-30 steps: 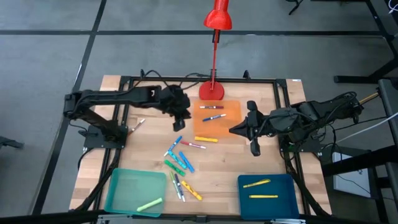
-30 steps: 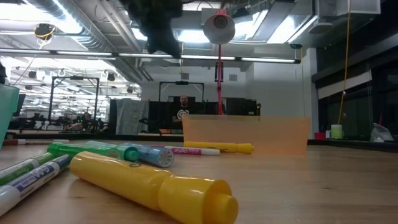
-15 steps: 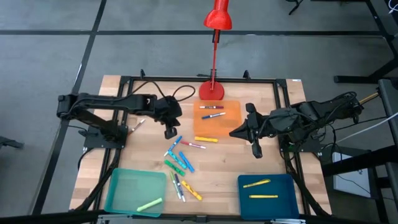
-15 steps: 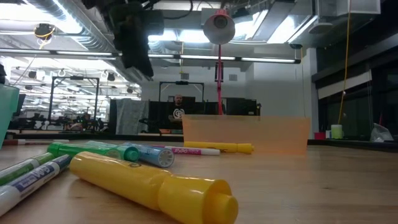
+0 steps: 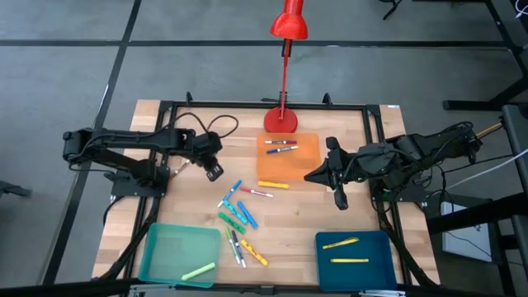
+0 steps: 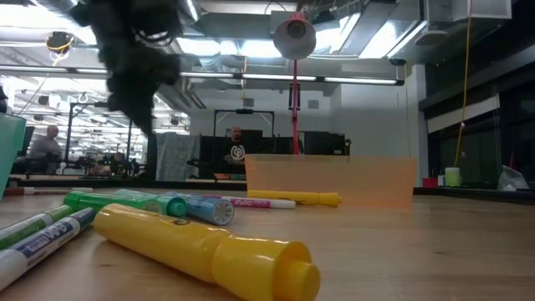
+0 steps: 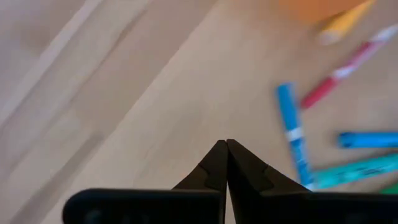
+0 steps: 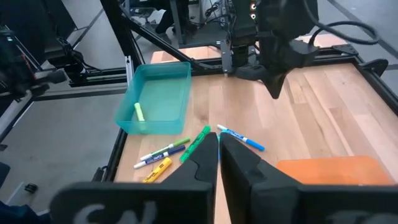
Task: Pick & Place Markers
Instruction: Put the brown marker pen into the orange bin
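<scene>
Several markers [image 5: 237, 211] in blue, green, pink and yellow lie flat and scattered on the wooden table's middle. The low view shows a fat yellow one [image 6: 209, 248] nearest. My left gripper [image 5: 214, 172] hangs shut above bare wood, left of the cluster, holding nothing. In its wrist view the shut tips [image 7: 225, 148] point down at the board beside a blue marker [image 7: 291, 138]. My right gripper [image 5: 309, 175] hovers shut and empty by the orange tray's right edge, high above the table [image 8: 219, 138].
An orange tray [image 5: 305, 165] at the back centre holds a few markers. A teal tray [image 5: 169, 247] at the near left holds one light-green marker, and a blue tray [image 5: 371, 243] at the near right holds two yellow ones. A red lamp [image 5: 282, 120] stands behind the orange tray. A lone marker [image 5: 182, 165] lies by the left arm.
My left gripper has swung from the orange tray's left edge toward the table's left edge and a little nearer, sinking lower as it went. Its wrist has rolled. The blue marker on the orange tray has rolled back toward the red one; the other markers and my right arm have kept still.
</scene>
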{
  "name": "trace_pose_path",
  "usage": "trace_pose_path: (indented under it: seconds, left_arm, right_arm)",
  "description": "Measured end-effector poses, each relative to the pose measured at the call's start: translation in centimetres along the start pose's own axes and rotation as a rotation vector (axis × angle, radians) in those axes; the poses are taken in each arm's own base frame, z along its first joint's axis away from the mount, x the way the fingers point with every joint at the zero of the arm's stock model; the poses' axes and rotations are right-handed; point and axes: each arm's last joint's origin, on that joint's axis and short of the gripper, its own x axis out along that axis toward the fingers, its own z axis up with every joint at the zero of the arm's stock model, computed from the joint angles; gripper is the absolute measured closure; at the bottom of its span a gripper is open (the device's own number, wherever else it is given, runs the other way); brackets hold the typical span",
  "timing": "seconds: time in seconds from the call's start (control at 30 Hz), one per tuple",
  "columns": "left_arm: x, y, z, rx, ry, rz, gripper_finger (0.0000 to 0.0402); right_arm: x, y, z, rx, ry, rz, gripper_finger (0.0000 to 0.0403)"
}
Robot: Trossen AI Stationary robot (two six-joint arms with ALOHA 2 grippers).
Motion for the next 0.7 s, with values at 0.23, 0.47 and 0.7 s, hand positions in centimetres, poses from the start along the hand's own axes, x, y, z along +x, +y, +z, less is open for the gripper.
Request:
trace_pose_path:
  seconds: [0.23, 0.47, 0.7]
  left_arm:
    - [-0.2, 1.8, -1.4, -0.125, 0.114, 0.125, 0.0399]
    - [-0.6, 3.4, -2.2, -0.286, 0.199, 0.261, 0.0399]
    - [-1.2, 4.6, -3.2, -0.533, 0.279, 0.410, 0.0399]
  right_arm:
    - [0.0, 0.0, 0.0, -0.022, 0.000, -0.002, 0.0396]
    - [0.0, 0.0, 0.0, -0.019, -0.001, -0.002, 0.0389]
    - [0.0, 0.0, 0.0, -0.024, -0.001, -0.002, 0.0380]
